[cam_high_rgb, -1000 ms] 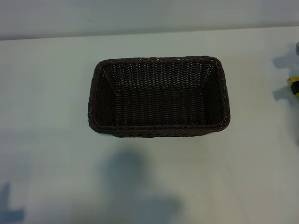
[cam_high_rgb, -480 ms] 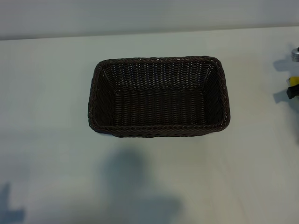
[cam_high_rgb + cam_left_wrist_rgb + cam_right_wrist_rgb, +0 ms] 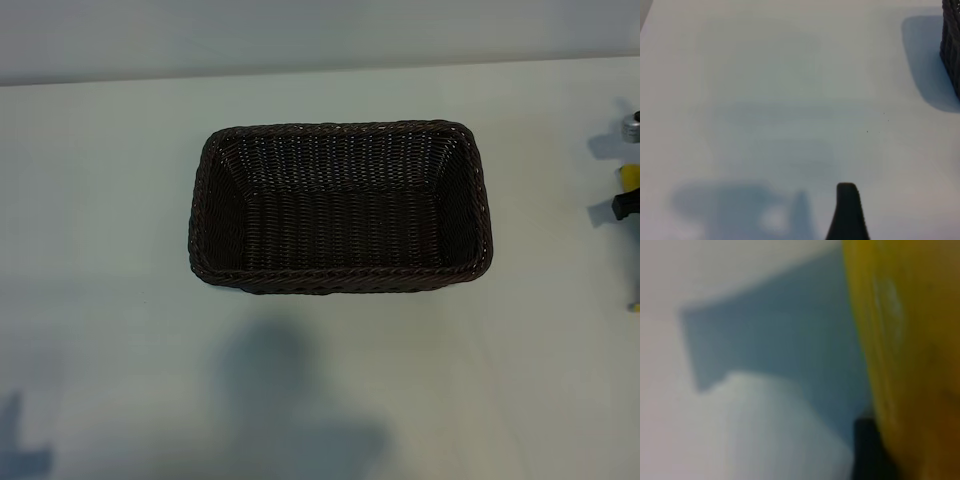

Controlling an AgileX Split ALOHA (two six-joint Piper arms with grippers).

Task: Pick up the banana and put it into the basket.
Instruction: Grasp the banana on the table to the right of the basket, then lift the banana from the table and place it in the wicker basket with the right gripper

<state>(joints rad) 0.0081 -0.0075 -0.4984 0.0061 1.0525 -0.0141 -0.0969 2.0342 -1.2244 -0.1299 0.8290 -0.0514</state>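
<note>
The jaws of the left gripper [image 3: 847, 215] are standing wide with nothing between them. I am seeing only one dark fingertip [image 3: 847, 200] in its wrist view, and it is hovering over bare white table [image 3: 765, 100]. A corner of the basket [image 3: 951, 45] is showing at the edge of that same view, well apart from the fingertip, and is throwing a soft shadow on the tabletop beside it.

Moving across in the exterior view, the basket [image 3: 340, 280] is sitting in the middle of the table [image 3: 100, 200], upright, with its long sides running across the picture. Its dark brown weave is lying open to the camera and nothing is resting inside it. A broad grey shadow [image 3: 275, 400] is falling on the table in front of it.

At the far right edge, the right gripper [image 3: 626, 206] is poking into view, dark, and well apart from the basket. The banana [image 3: 630, 177] is lying there on the table, only a sliver of yellow showing beside the dark part. In the right wrist view the banana [image 3: 910, 365] is filling one whole side, very close to the camera, with a dark piece of the gripper right against it. The right jaws are partly open and closing, but I cannot tell whether they are gripping the banana.
</note>
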